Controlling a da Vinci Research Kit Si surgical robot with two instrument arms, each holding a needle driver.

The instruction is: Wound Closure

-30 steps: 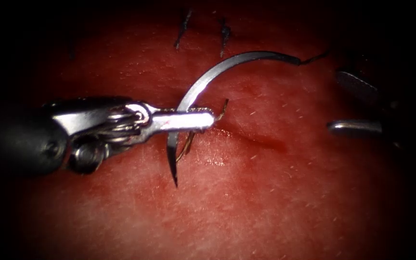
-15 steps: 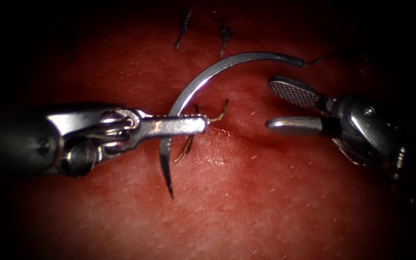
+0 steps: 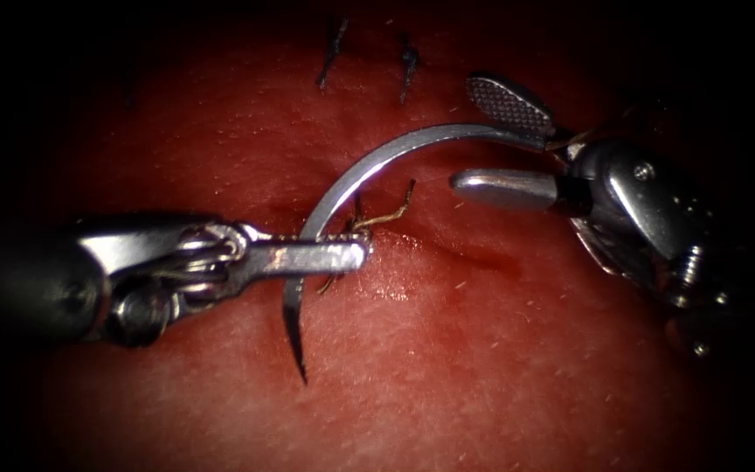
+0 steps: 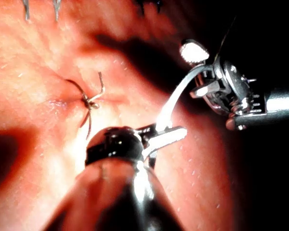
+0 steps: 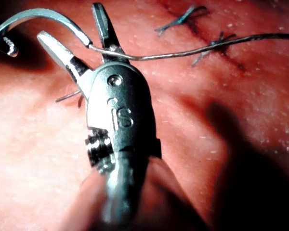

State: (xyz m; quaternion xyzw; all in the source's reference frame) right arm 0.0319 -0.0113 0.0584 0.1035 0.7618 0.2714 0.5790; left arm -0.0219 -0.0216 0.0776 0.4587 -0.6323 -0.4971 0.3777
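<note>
My left tool [image 3: 353, 254] comes in from the left, shut on the curved needle [image 3: 369, 166] about a third of the way back from its point. The needle is out of the tissue [image 3: 447, 367]; its point hangs over the surface near the cut's left end. My right tool [image 3: 467, 134] is open, its jaws standing either side of the needle's tail end, where the thread [image 5: 183, 50] is attached. A tied stitch [image 3: 379, 215] with short brownish tails sits on the cut [image 3: 474, 252]. The left wrist view has the left tool [image 4: 169, 136], needle [image 4: 176, 96] and right tool [image 4: 201, 72].
Two older dark stitches [image 3: 332, 54] [image 3: 407, 66] lie at the far edge of the tissue. Red fluid glistens around the cut. In the right wrist view the thread runs from the needle [image 5: 38, 17] past the right tool [image 5: 70, 22] over those stitches [image 5: 216, 45].
The right tool came in from the right with open jaws and rose to straddle the needle's tail end. The left tool shifted slightly left and down, carrying the needle.
</note>
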